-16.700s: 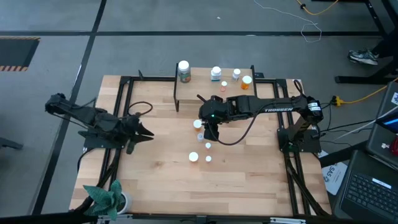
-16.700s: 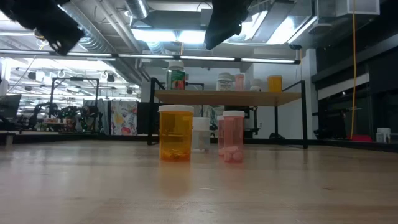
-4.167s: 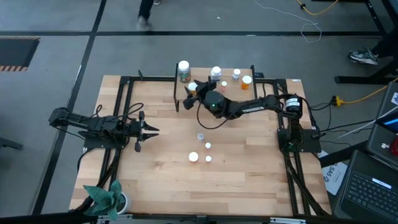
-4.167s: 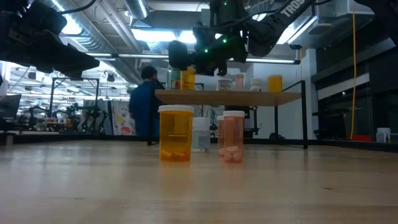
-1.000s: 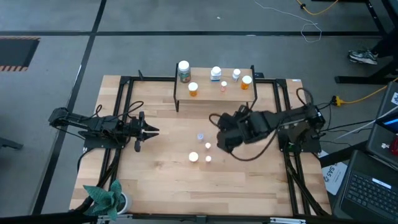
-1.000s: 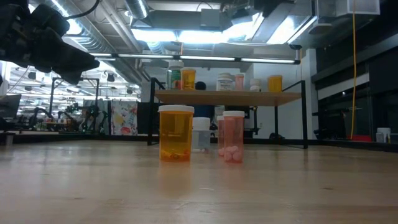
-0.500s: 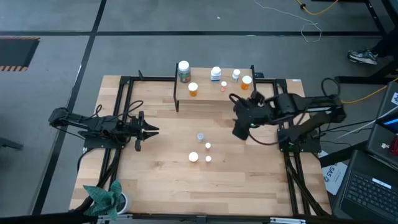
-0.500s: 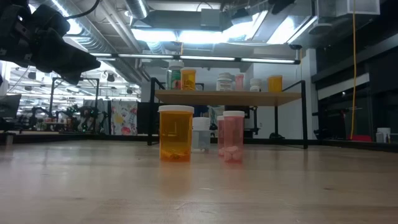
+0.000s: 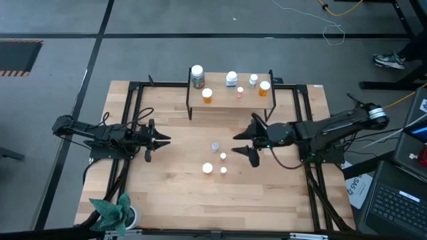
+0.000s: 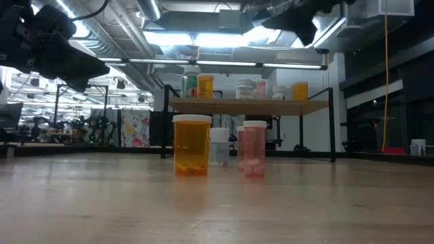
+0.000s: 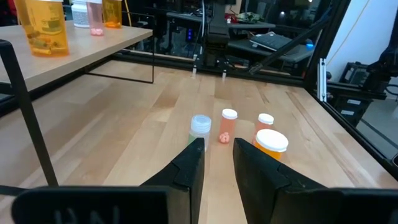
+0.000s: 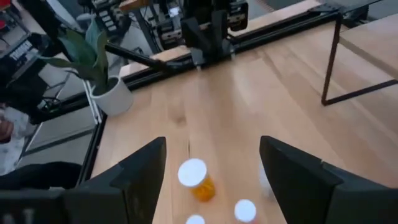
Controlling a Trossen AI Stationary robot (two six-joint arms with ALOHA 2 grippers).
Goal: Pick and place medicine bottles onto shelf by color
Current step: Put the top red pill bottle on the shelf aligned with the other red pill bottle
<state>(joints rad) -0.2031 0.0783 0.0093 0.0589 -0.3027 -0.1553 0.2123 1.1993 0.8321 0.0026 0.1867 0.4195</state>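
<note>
The shelf (image 9: 230, 100) stands at the table's far middle. It carries a green bottle (image 9: 197, 75), two orange ones (image 9: 207, 95) (image 9: 265, 87), a white one (image 9: 231, 79) and two small ones. Four loose bottles stand upright on the tabletop: a bluish-clear one (image 9: 215, 145), a larger orange one (image 9: 207, 169) (image 10: 192, 146) and two small pinkish ones (image 9: 223, 157) (image 9: 223, 171). My right gripper (image 9: 241, 147) (image 12: 211, 168) is partly open. It points toward the table's left, just right of the loose bottles and above them. My left gripper (image 9: 165, 140) (image 11: 217, 152) waits left of them, with a narrow gap between its fingers.
A potted plant (image 9: 117, 210) stands at the near left corner and also shows in the right wrist view (image 12: 93, 62). Black frame rails (image 9: 130, 127) run along the table's left and right sides. Bare wood lies between the loose bottles and the near edge.
My right arm has unfolded from a bunched pose. Its gripper has swung from near the shelf's right end down toward the loose bottles, and it now points toward the table's left. The bottles have not moved.
</note>
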